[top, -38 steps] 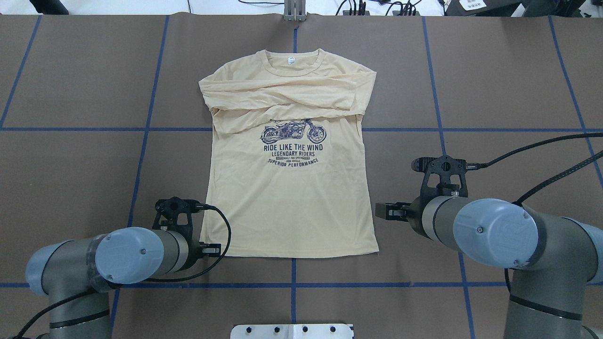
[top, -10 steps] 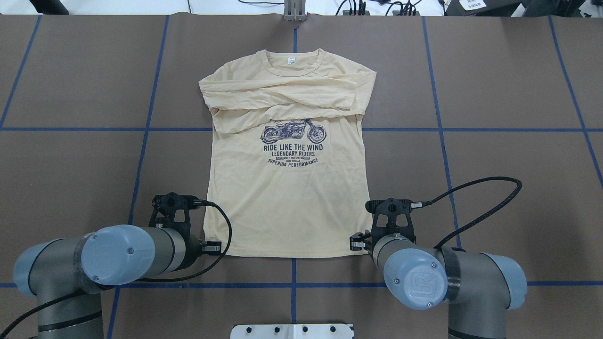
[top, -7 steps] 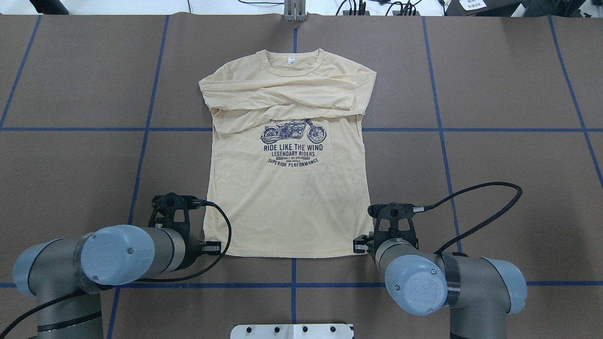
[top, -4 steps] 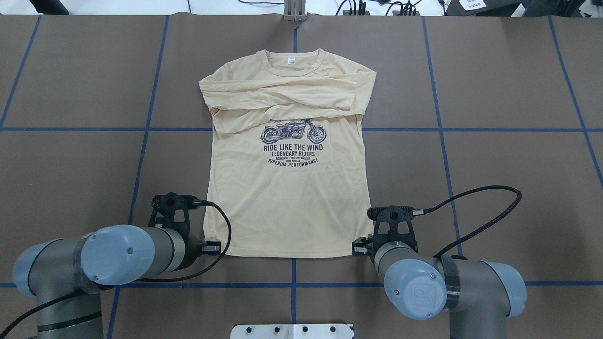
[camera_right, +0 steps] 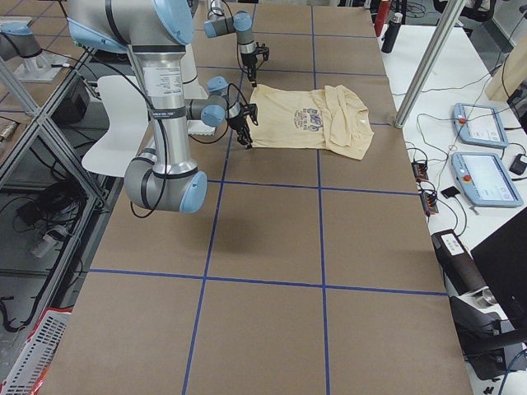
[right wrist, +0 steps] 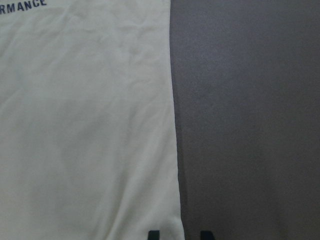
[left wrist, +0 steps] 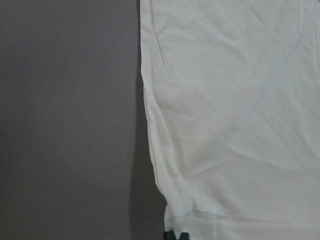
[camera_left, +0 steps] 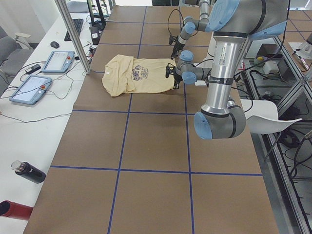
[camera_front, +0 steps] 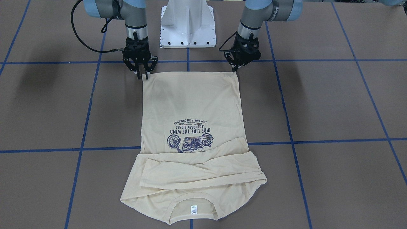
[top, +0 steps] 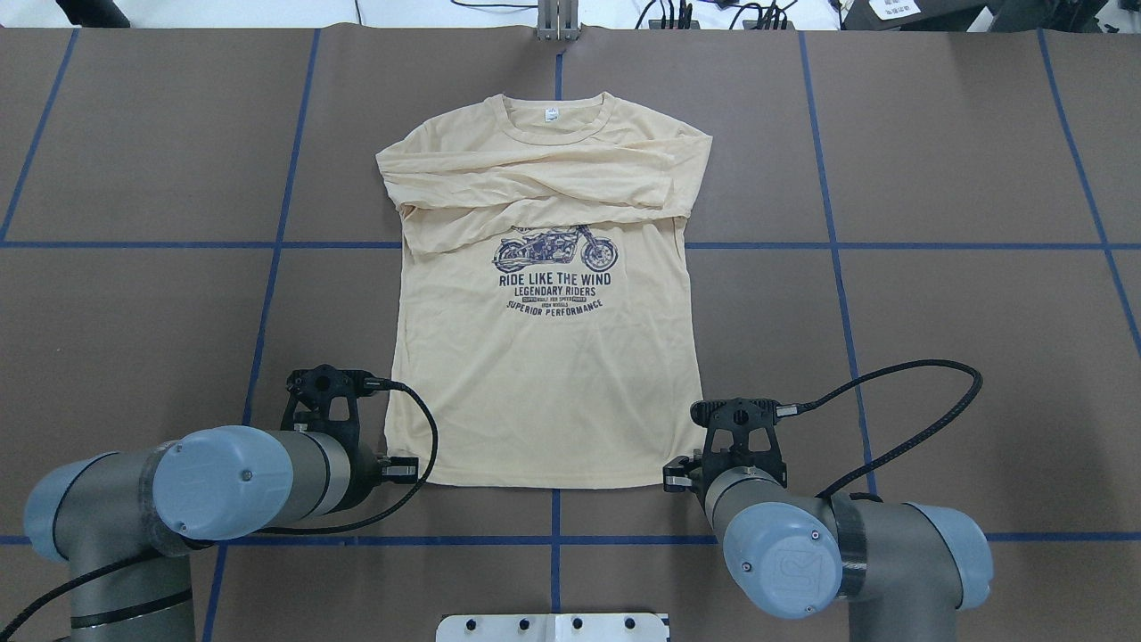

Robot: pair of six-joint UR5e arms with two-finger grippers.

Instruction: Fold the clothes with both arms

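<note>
Overhead exterior: shirt lies flat on the table, print up, long axis 12–6, collar at 12, hem at 6 nearest the robot, sleeves folded across the chest. Left gripper sits on the hem corner at 7. Its fingertips are nearly together with the cloth corner between them in the left wrist view, so I read it as clenched on the shirt. Right gripper is at the hem corner at 5. Its fingertips stand apart in the right wrist view, one over cloth and one over bare table, straddling the side edge: released, nothing pinched yet. Each arm is on its own corner, so neither is nearer, and the rest of the shirt lies toward 12 from both sets of jaws. Step looks like the hem grab before the bottom-up fold. The right jaws likely need to close first, then both carry the hem toward 12 onto the sleeves. Risks: thin fabric could slip, or only the top layer gets pinched, and an uneven lift would skew the fold.
</note>
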